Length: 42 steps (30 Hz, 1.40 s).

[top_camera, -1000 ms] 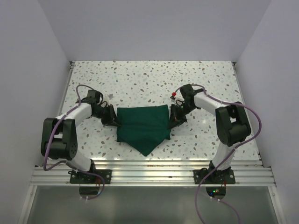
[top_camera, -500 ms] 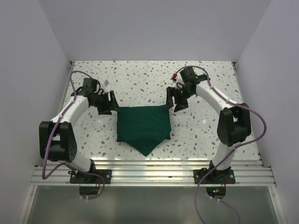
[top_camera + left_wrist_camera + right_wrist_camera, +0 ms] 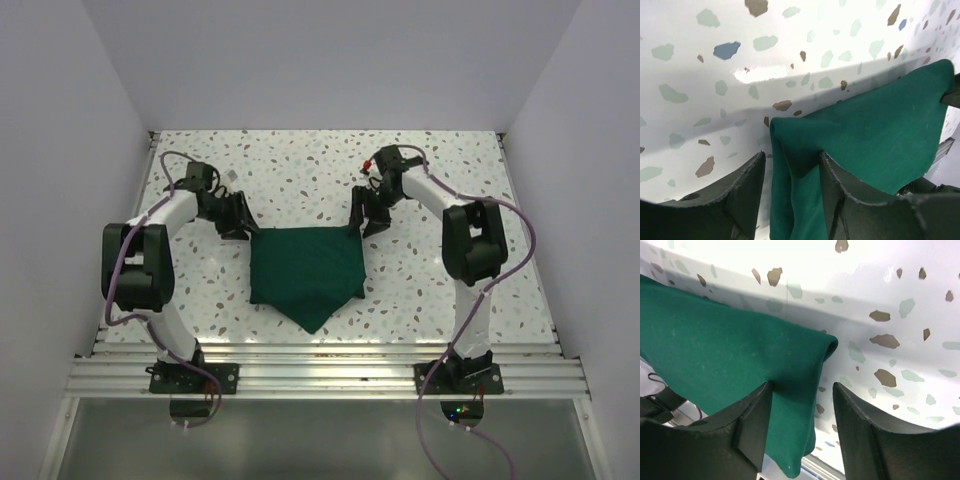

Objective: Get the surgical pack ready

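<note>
We see the speckled white worktop [image 3: 300, 170] filling the middle of the overhead view, walled in by plain pale panels [image 3: 60, 120] at the left, right and top of the frame. On it, just below centre, lies the surgical pack [image 3: 305, 272]. It is a dark green cloth folded flat, straight along its upper edge and drawn to a point at the bottom, toward the metal rail [image 3: 320, 372] at the lower edge of the worktop.

The left arm [image 3: 172, 212] reaches in from the left of the frame and the right arm [image 3: 438, 192] from the right, each bent so that its tip comes to an upper corner of the pack. The left jaws hang at the upper left corner, the right jaws at the upper right corner.

In the left wrist view we find the left jaws spread. Their two dark fingers [image 3: 735, 195] stand apart at the bottom of the frame, and the folded green corner shows in the gap, lying on the worktop. We cannot tell whether a finger brushes the cloth.

In the right wrist view the right jaws are likewise spread, their fingers [image 3: 752, 425] apart. The pack's rounded corner and a strip of speckled worktop show through the gap. Neither pair pinches the cloth.
</note>
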Tool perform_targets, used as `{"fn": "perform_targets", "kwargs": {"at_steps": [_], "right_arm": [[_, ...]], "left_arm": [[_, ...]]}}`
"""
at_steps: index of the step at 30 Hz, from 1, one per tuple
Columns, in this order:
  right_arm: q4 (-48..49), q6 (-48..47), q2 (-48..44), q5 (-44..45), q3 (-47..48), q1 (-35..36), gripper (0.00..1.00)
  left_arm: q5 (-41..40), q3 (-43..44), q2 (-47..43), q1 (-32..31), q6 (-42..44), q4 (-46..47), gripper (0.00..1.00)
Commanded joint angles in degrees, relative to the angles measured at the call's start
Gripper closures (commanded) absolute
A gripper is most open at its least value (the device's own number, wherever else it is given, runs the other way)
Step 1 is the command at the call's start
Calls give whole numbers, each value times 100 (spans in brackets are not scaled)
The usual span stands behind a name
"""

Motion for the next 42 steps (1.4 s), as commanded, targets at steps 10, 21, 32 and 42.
{"fn": "perform_targets", "kwargs": {"at_steps": [10,21,32,42], "right_arm": [[360,323,354,-725,574,-147,71],[632,543,162,-227,56,-463,100],[764,578,-6,-639,28,-639,73],[114,306,-1084,-446,-242,-569,53]], "left_arm": [[637,257,244,275,-296,669,74],[286,29,113,521,-295,651,100],[637,-77,-98,750,-225,713,69],[425,-261,-1152,758,-111,264,48]]}}
